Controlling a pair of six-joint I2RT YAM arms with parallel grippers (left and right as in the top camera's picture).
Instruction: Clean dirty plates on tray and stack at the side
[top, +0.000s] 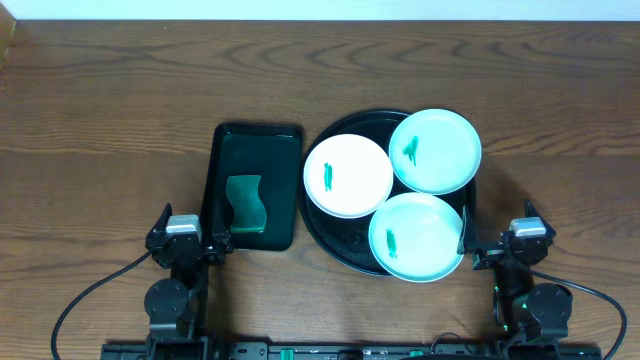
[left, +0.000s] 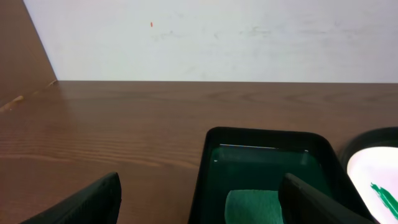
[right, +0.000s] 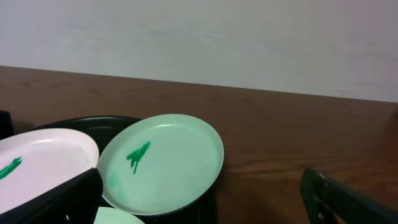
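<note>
Three dirty plates lie on the round black tray (top: 336, 246): a white plate (top: 348, 175) at its left, a mint plate (top: 435, 150) at the far right and a second mint plate (top: 417, 237) at the front. Each has a small green smear. My left gripper (top: 187, 234) rests open near the table's front edge, left of the plates. My right gripper (top: 506, 242) is open too, just right of the front plate. In the right wrist view the far mint plate (right: 165, 162) and the white plate (right: 43, 158) lie ahead of the empty gripper (right: 202, 208).
A rectangular dark green tray (top: 252, 150) holding a green sponge (top: 246, 205) sits left of the round tray. In the left wrist view the sponge (left: 252, 206) lies between the fingers' line of sight. Bare wooden table surrounds both trays.
</note>
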